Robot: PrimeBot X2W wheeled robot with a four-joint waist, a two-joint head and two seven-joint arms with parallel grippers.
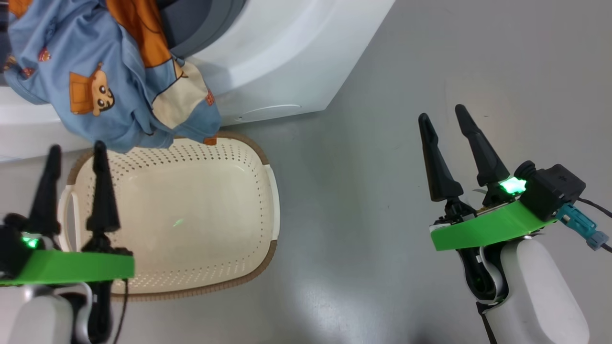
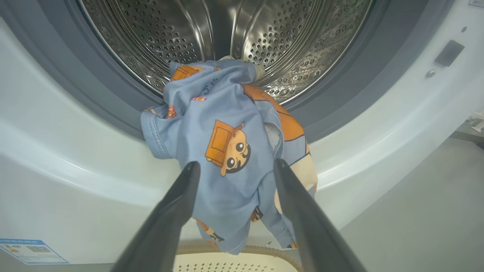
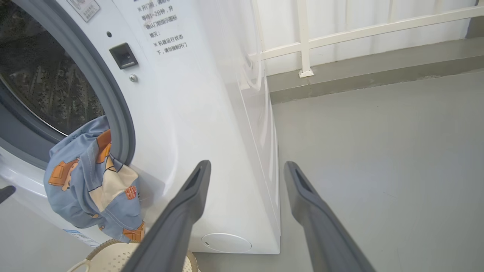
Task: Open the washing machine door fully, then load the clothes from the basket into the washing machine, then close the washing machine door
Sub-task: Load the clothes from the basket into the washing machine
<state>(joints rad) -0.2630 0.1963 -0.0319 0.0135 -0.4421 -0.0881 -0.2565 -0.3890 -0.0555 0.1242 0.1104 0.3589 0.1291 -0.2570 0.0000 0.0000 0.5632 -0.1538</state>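
- Clothes (image 2: 227, 151), a bundle of light-blue fabric with orange-brown cartoon figures and a cream patch, lie draped over the lower lip of the washing machine (image 1: 296, 62) opening.
- Their upper end rests inside the mouth of the perforated steel drum (image 2: 295, 37), across the grey gasket (image 2: 94, 87). The rest hangs down the white front panel.
- The lowest fold reaches the far brown rim of the basket (image 1: 191, 215). Whether it touches that rim cannot be told.
- The basket stands on the grey floor (image 1: 382, 191), right against the foot of the machine, its cream perforated inside facing up.
- The left gripper (image 1: 76, 145) hovers above the left side of the basket with its two dark fingers spread and nothing between them.
- Its tips point at the hanging bundle and sit just short of the lower edge. In the left wrist view the fingers frame the cartoon print.
- The right gripper (image 1: 442, 112) has its fingers spread too and holds nothing. It hangs over bare floor, well apart from the basket and to the right of the machine.
- In the right wrist view that gripper points past the machine's front corner, near the round cover (image 3: 226, 242) low on the panel.
- A dark latch slot (image 3: 123, 55) sits beside the opening, and a blue label (image 2: 32, 251) is stuck low on the front.
- A white railing (image 3: 302, 37) stands behind the machine, along the wall.
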